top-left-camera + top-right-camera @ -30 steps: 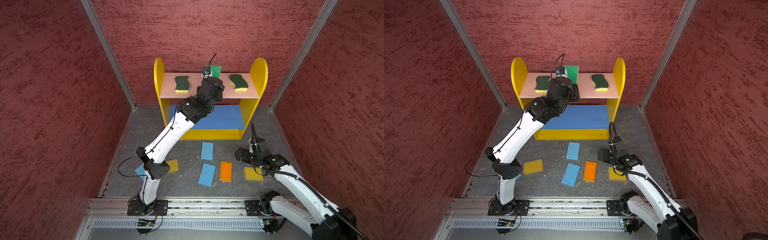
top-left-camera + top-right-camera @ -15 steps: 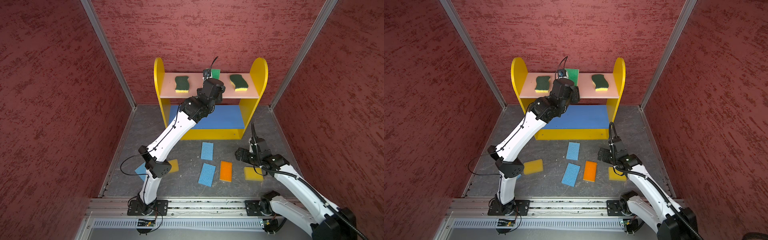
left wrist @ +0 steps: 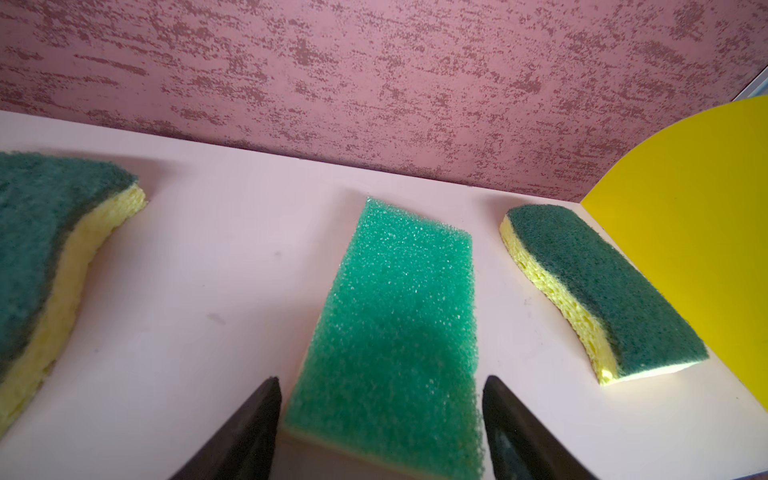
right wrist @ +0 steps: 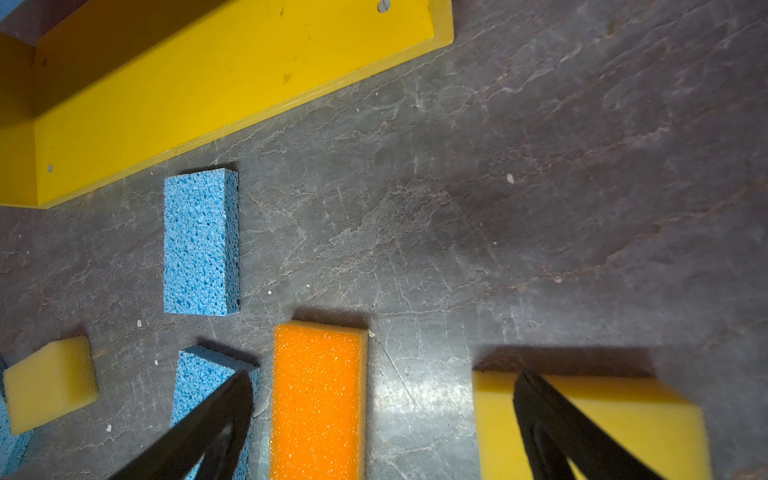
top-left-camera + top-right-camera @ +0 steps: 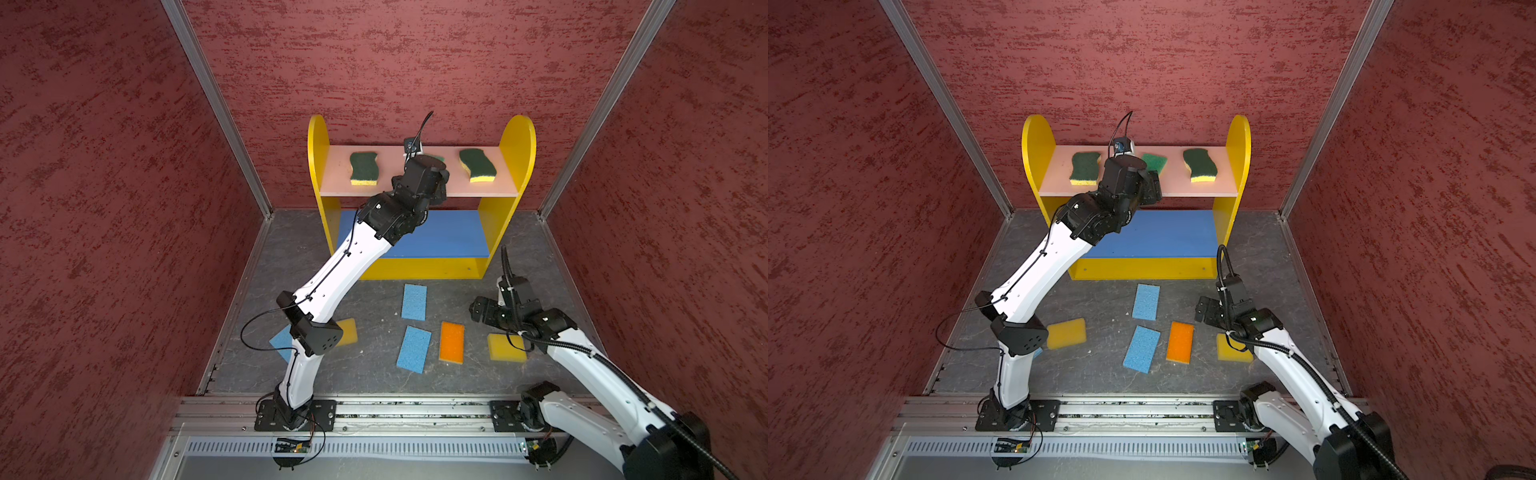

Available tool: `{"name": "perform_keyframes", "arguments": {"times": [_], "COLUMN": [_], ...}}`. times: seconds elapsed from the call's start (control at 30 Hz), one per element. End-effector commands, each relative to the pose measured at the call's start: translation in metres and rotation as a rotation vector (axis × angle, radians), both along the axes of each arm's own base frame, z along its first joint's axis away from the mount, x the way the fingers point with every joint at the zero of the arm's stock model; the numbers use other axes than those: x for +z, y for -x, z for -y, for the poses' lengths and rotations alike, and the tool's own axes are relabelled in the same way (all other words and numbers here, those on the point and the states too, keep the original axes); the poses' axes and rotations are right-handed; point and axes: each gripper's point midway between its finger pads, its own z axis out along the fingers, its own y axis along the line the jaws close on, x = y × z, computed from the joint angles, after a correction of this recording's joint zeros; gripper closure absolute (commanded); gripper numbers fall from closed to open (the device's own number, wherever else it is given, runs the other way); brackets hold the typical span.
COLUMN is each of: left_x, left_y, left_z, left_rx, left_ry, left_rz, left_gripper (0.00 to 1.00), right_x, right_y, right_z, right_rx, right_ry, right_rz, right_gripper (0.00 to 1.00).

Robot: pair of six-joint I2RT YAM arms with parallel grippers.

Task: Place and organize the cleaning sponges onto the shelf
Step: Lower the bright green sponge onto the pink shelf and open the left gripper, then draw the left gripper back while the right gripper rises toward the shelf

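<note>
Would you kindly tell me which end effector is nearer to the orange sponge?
Right. The right end effector hovers close beside the orange sponge; the left end effector is far off at the pink top board of the shelf, astride the bright green sponge.

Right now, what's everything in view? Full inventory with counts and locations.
shelf: 1, yellow sides, pink top board, blue middle, yellow bottom; against the back wall
wavy sponges: 2, dark green on yellow; top board, either end
rectangular sponge: 1, bright green; top board, between them
blue sponges: 3, blue; floor, one partly under the left arm
yellow sponges: 2, yellow; floor, one near each arm
orange sponge: 1, orange; floor, beside a blue one
left gripper: 1, black; open, straddling the rectangular sponge
right gripper: 1, black; open, over the floor
</note>
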Motion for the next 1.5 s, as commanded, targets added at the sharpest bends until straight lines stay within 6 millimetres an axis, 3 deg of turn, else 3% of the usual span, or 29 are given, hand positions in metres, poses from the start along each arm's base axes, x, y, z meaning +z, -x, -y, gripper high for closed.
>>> {"name": "perform_keyframes", "arguments": {"times": [0.0,0.37,0.77,0.97,1.3,1.47], "left_x": [-0.011,-0.01,-0.003,0.003,0.02,0.031], "left_y": [-0.004,0.0,0.014,0.022,0.035,0.053], "left_z": [0.005,-0.001,0.009,0.012,-0.021,-0.023], "left_rx": [-0.024,-0.052,-0.155,-0.221,-0.196,-0.299], "left_ry": [0.019,0.015,0.052,0.076,0.109,0.109], "left_rz": [-0.036,-0.062,-0.083,-0.071,-0.027,-0.012], "left_gripper": [0.23,0.2,0.23,0.24,0.24,0.25], "right_x": [0.001,0.003,0.01,0.03,0.071,0.102], "right_y": [-0.002,0.001,-0.001,-0.006,-0.013,-0.014], "right_z": [-0.001,0.0,0.0,0.0,-0.003,-0.009], "right_rx": [-0.002,-0.01,-0.007,-0.003,0.013,0.045], "right_ry": [-0.011,-0.019,-0.02,-0.013,-0.029,-0.053], "right_rz": [0.015,0.02,0.032,0.072,0.144,0.201], "right_gripper": [0.01,0.01,0.01,0.02,0.05,0.09]}}
